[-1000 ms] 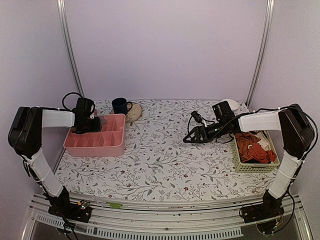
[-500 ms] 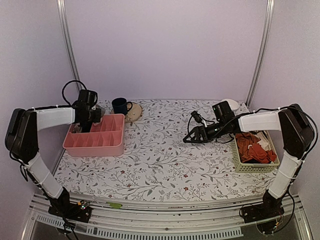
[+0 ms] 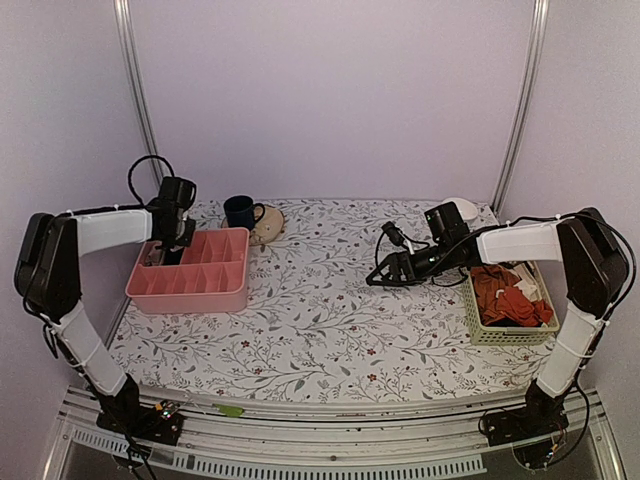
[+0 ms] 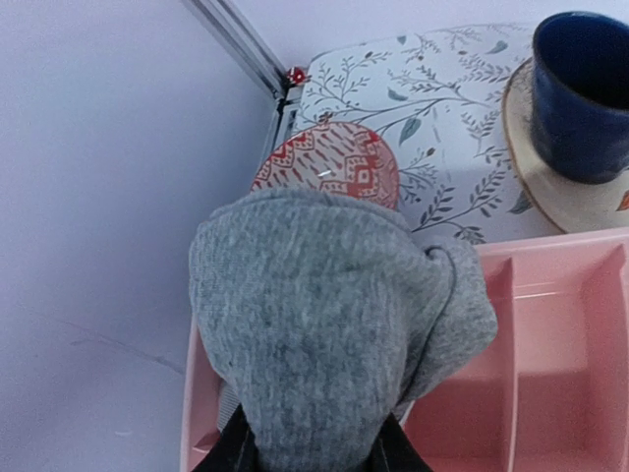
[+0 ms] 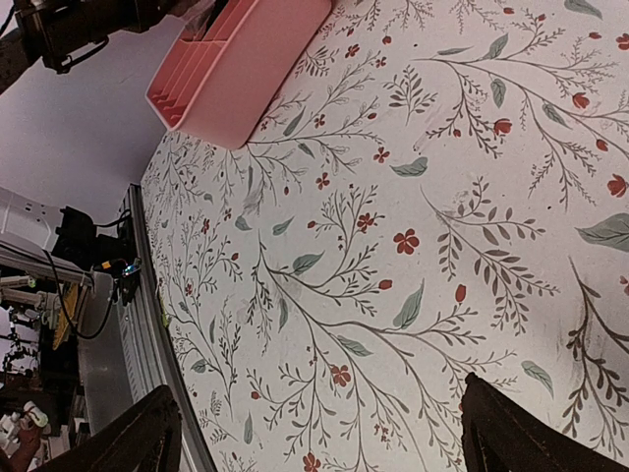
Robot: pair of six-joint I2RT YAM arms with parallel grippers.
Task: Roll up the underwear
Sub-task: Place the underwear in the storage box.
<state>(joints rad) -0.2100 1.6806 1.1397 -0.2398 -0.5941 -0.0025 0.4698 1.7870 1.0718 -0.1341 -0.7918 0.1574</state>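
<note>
underwear (image 4: 324,334): a grey rolled bundle, held over the far left end of the pink tray (image 3: 190,290)
left gripper (image 3: 170,240): jaws closed on the underwear
right gripper (image 5: 316,393): jaws spread wide, nothing held, poised over the flowered table (image 3: 330,310)
blue mug (image 4: 585,93): set just beyond the tray

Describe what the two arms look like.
The left arm and right arm match: white tubular links between bulky black joints. Loose black cables loop at each wrist. The right hand is black, with two slim fingers.
</note>
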